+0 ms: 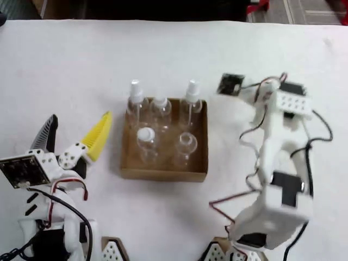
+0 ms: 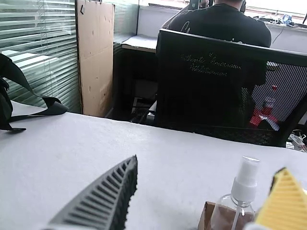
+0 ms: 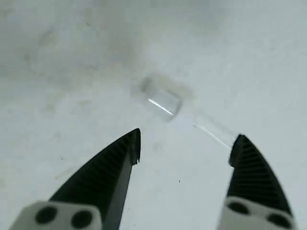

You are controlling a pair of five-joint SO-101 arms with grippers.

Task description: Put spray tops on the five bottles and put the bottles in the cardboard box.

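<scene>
White table [image 3: 57, 72], seemingly clear-capped spray top [image 3: 164, 101].

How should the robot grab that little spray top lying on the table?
Grip the spray top by its stubby head, not its thin tube. It lies flat on the table, so coming down from above, a finger each side, looks best.
</scene>
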